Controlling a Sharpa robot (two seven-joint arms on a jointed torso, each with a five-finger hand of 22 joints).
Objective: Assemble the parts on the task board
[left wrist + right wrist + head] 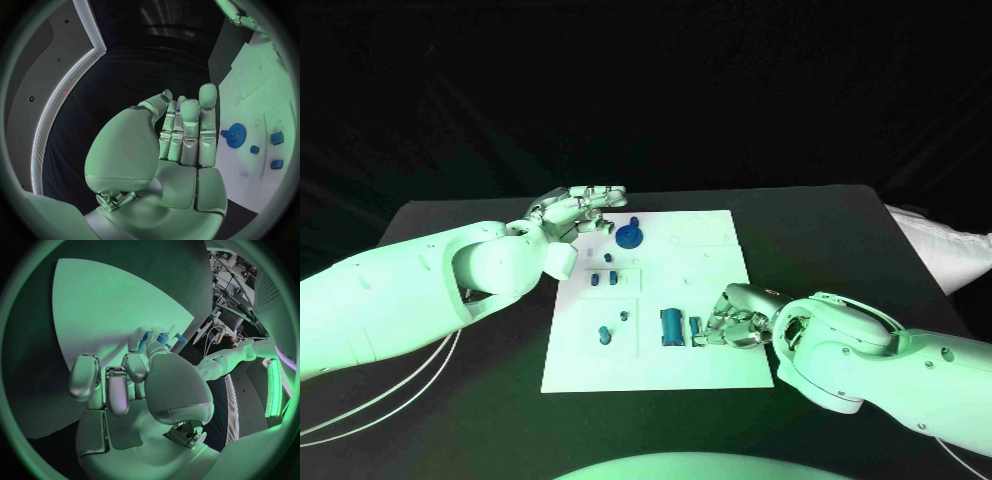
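The white task board (711, 255) lies mid-table. A blue gear (630, 238) (237, 134) stands near its far left corner. Beside the gear my left hand (577, 212) (181, 135) hovers at the board's edge, fingers straight and close together, thumb drawn in, with a speck of blue at the fingertips. Small blue parts (603, 279) (277, 137) sit along the board's left side. A blue cylinder (672, 325) lies near the front. Just right of it my right hand (733, 322) (134, 385) hovers over the board, thumb and a finger near a slim blue part (145, 342).
The black table (459, 230) surrounds the board. A white bundle (942, 250) lies at its right edge. Thin cables (387, 400) run under my left arm. Two more small blue parts (604, 333) sit at the board's front left.
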